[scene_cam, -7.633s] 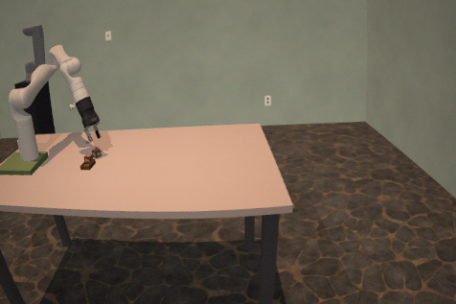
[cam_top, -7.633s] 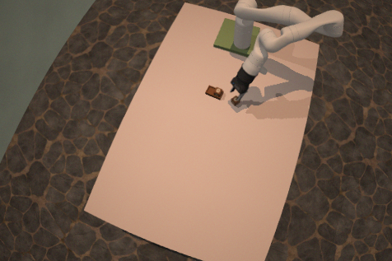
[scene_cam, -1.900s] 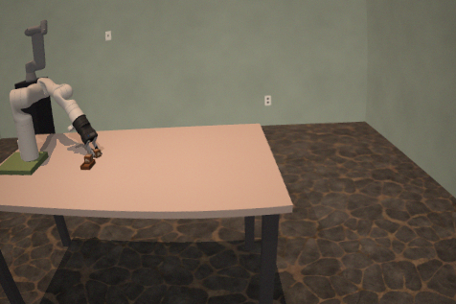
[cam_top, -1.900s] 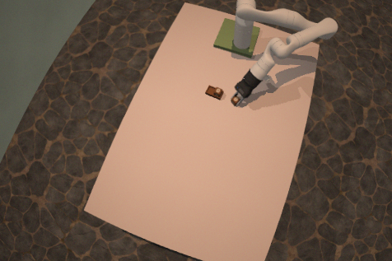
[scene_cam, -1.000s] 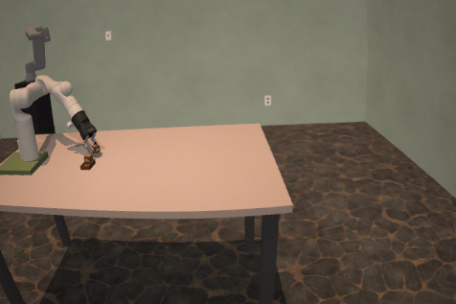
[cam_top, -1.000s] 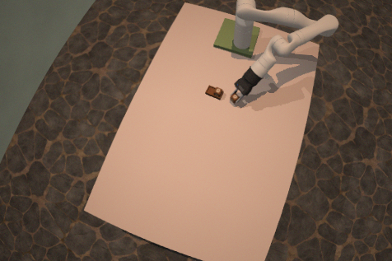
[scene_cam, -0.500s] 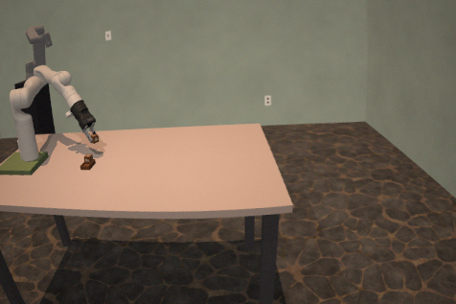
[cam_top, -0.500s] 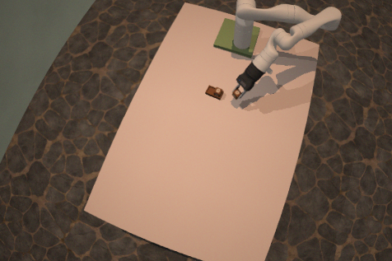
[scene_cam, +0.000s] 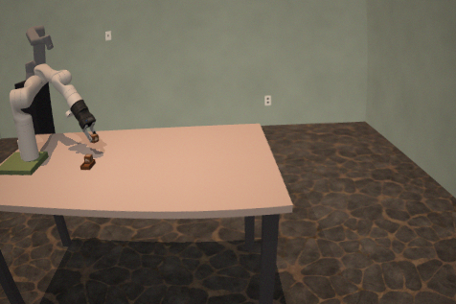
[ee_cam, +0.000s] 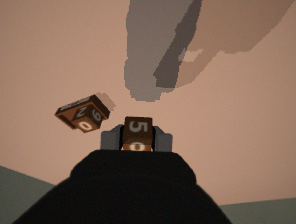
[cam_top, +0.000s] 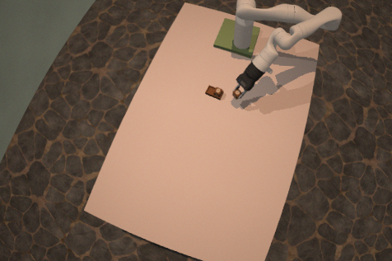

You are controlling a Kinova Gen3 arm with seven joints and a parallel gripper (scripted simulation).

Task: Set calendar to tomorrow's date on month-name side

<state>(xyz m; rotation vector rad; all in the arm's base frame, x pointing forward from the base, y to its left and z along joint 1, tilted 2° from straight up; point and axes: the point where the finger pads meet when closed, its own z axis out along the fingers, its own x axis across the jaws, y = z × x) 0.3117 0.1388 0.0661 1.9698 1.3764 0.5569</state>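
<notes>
My gripper is shut on a brown wooden digit cube and holds it above the table. The cube's top face shows a round digit and the face toward the camera reads 5. In the top view the held cube hangs to the right of the calendar tray. The brown tray lies on the table to the left in the wrist view and holds the other cube, which shows a 0 and a 9 or 6. The month side is too small to read. In the exterior view the gripper is above and behind the tray.
The arm's base stands on a green plate at the table's far end. The arm casts a grey shadow on the pink table top to the right of the gripper.
</notes>
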